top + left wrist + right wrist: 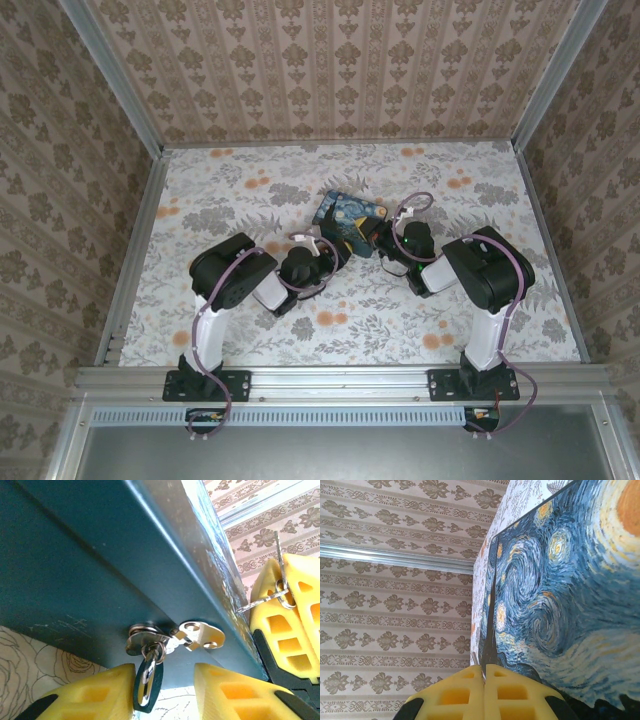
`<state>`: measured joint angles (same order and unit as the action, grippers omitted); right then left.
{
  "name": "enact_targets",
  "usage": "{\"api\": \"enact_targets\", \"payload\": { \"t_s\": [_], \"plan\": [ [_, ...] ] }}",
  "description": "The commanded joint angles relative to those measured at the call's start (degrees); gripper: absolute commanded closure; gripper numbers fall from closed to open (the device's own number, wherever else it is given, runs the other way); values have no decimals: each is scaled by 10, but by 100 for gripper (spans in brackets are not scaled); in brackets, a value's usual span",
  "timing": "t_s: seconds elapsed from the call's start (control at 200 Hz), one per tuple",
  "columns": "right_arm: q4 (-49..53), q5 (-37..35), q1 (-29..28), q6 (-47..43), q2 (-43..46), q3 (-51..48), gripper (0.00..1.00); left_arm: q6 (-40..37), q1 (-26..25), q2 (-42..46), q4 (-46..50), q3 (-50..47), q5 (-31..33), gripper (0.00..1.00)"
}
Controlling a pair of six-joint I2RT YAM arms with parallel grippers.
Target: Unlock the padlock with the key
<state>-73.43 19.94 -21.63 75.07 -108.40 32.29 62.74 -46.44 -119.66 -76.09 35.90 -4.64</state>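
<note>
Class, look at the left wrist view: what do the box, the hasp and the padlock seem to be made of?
The box looks like painted tin or board: smooth teal side, fine scratches. The hasp is bright polished metal, with glints. The padlock has a dark body, material unclear, and a shiny metal shackle.
</note>
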Motion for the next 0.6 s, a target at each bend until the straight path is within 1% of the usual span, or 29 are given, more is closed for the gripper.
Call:
{"api": "enact_targets", "payload": {
  "t_s": [0.0, 0.29, 0.45, 0.595],
  "plan": [
    [17, 0, 1, -1, -20, -14, 100, -27, 1, -13, 34, -11, 20, 67],
    [16, 0, 1, -1, -23, -16, 100, -38, 1, 2, 85, -1, 24, 68],
    [15, 0, 1, 0, -25, -16, 100, -50, 0, 19, 137, 10, 27, 75],
    [13, 0, 1, 1, -27, -15, 100, -59, 0, 32, 174, 18, 30, 79]
  ]
}}
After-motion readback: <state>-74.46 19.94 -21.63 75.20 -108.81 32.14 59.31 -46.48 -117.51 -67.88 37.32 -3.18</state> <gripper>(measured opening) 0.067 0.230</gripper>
